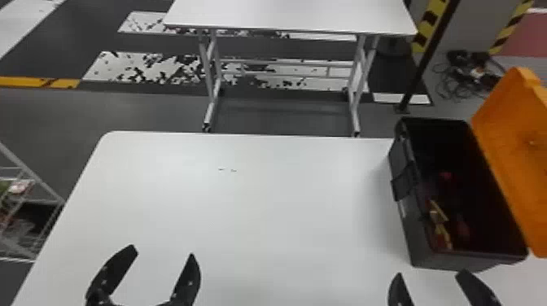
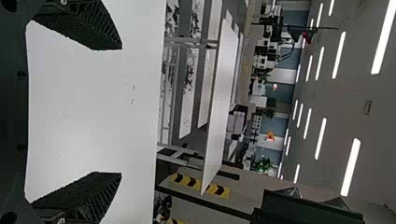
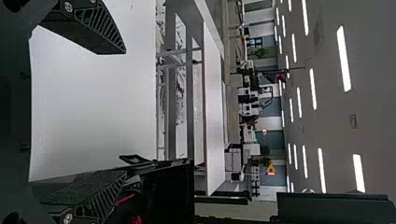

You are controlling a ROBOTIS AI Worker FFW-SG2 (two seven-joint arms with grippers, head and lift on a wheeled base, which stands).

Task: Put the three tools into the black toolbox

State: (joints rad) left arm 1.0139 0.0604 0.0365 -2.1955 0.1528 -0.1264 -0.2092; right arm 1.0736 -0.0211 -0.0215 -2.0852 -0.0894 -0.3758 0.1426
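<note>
Head view: table [image 1: 252, 211], striped floor [image 1: 130, 67]

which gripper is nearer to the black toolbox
Right. The right gripper hovers just short of the black toolbox, on its near side; the left gripper is well off to its left, over the white table.

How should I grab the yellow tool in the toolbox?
I'd lower the right gripper from above through the open top of the toolbox and close the fingers across the middle of the yellow tool: it looks slender and lies lengthwise near the left wall, where clearance may be tight.
</note>
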